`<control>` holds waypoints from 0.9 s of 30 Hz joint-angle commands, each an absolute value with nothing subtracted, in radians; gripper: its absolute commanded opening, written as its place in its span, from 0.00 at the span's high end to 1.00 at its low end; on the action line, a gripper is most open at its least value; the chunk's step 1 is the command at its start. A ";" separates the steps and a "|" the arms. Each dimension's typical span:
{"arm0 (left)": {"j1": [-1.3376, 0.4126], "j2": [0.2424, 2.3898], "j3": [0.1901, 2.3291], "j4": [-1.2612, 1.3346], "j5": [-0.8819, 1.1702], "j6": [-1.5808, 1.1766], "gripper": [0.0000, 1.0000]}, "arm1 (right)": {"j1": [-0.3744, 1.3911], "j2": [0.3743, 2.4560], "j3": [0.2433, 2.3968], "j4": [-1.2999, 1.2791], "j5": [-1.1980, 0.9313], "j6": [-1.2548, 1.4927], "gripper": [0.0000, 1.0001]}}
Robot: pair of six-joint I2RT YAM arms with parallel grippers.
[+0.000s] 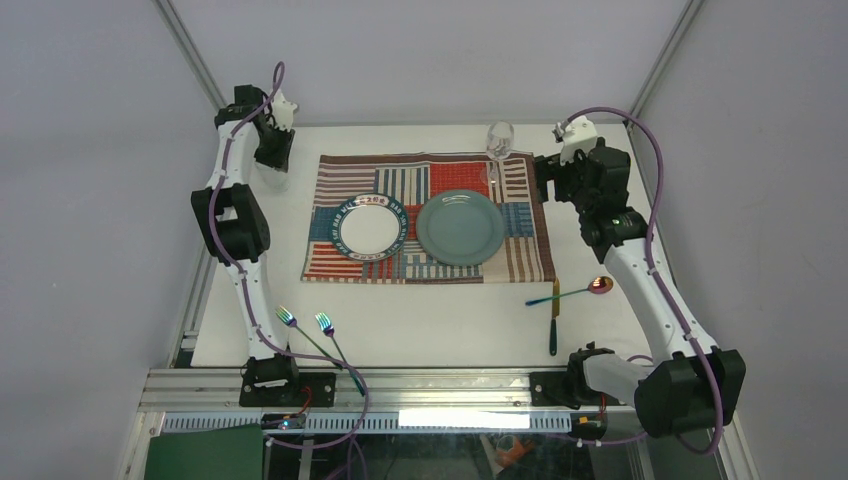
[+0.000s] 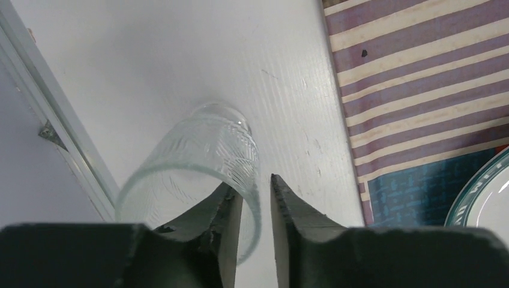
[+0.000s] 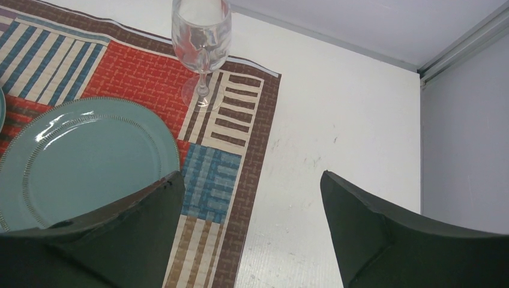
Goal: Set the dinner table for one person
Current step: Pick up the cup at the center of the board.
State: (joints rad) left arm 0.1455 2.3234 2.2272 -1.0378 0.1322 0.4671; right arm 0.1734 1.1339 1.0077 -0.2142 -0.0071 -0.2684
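The dinner table (image 1: 430,325) is a white top carrying a striped patchwork placemat (image 1: 430,170). My left gripper (image 2: 252,182) hangs at the far left over a clear ribbed tumbler (image 2: 198,162). One finger is inside the glass and the other outside, with the rim wall between them and a narrow gap still showing. My right gripper (image 3: 251,174) stands wide open and empty above the mat's right edge (image 3: 222,180), near a wine glass (image 3: 201,36) and a teal plate (image 3: 84,162).
A white plate with a blue rim (image 1: 369,227) sits left of the teal plate (image 1: 460,227) on the mat. Two forks (image 1: 287,317) lie near the front left. A spoon (image 1: 598,286) and a knife (image 1: 553,320) lie at front right. An aluminium rail (image 2: 66,138) runs close beside the tumbler.
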 commanded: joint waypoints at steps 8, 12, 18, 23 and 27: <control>0.146 2.267 2.210 -1.008 0.061 0.460 1.00 | 0.169 1.107 0.993 -0.138 -0.014 -0.265 0.14; 0.134 2.245 2.254 -1.003 0.028 0.452 1.00 | 0.169 1.106 0.984 -0.138 -0.015 -0.262 0.15; 0.063 2.151 2.241 -1.015 0.020 0.481 1.00 | 0.169 1.113 0.986 -0.134 -0.021 -0.256 0.15; -0.016 2.091 2.212 -1.017 0.096 0.442 1.00 | 0.169 1.123 0.987 -0.136 -0.025 -0.253 0.15; -0.049 2.085 2.223 -1.011 0.183 0.396 1.00 | 0.169 1.113 0.976 -0.137 -0.017 -0.259 0.16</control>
State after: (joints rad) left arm -0.0204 2.1963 2.1948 -1.0527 0.0826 0.4465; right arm 0.1734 1.1343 0.9733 -0.1989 -0.0154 -0.2634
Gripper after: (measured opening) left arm 0.085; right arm 0.847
